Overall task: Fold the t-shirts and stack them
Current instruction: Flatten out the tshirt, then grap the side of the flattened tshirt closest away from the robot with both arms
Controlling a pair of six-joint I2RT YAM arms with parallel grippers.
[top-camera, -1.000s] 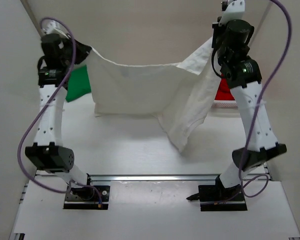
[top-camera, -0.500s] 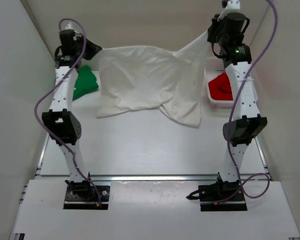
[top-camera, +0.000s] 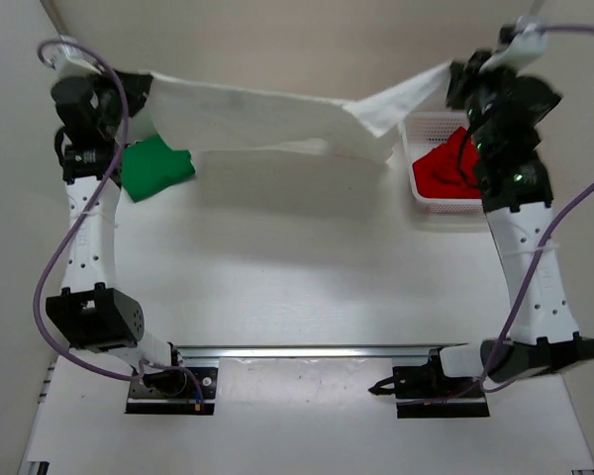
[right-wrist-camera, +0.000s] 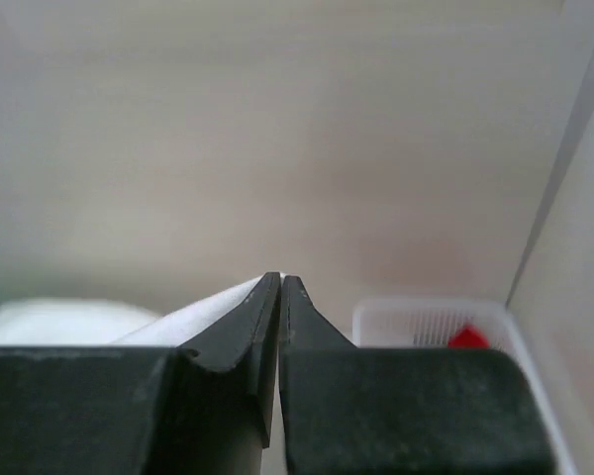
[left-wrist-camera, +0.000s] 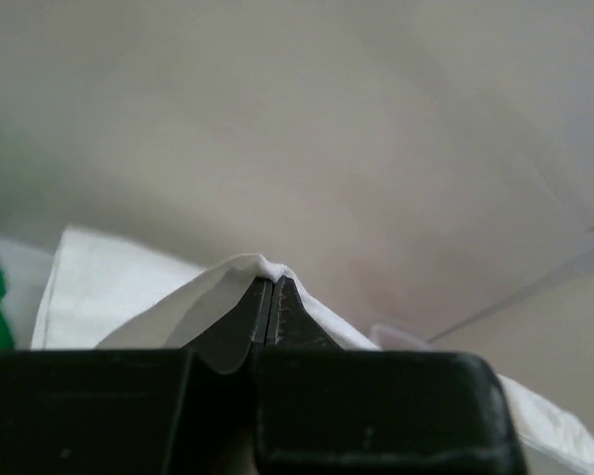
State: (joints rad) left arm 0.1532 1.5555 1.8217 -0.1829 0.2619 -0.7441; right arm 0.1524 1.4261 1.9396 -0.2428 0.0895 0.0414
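Observation:
The white t-shirt (top-camera: pixel 267 114) hangs stretched in the air between my two grippers, across the far side of the table. My left gripper (top-camera: pixel 139 87) is shut on its left end; the cloth (left-wrist-camera: pixel 129 302) drapes over the closed jaws (left-wrist-camera: pixel 271 287) in the left wrist view. My right gripper (top-camera: pixel 455 79) is shut on its right end, with cloth (right-wrist-camera: pixel 193 317) beside the closed jaws (right-wrist-camera: pixel 281 282). The green t-shirt (top-camera: pixel 153 168) lies folded on the table at the far left. The red t-shirt (top-camera: pixel 445 173) lies crumpled in the white mesh basket (top-camera: pixel 416 129).
The basket stands at the far right, under my right arm; it also shows in the right wrist view (right-wrist-camera: pixel 426 322). White walls close the table on the left, far and right sides. A metal rail (top-camera: pixel 307 352) runs along the near edge.
Both grippers have moved apart and raised the white t-shirt. It hung sagging with a long flap down; now it is pulled into a narrow taut band off the table.

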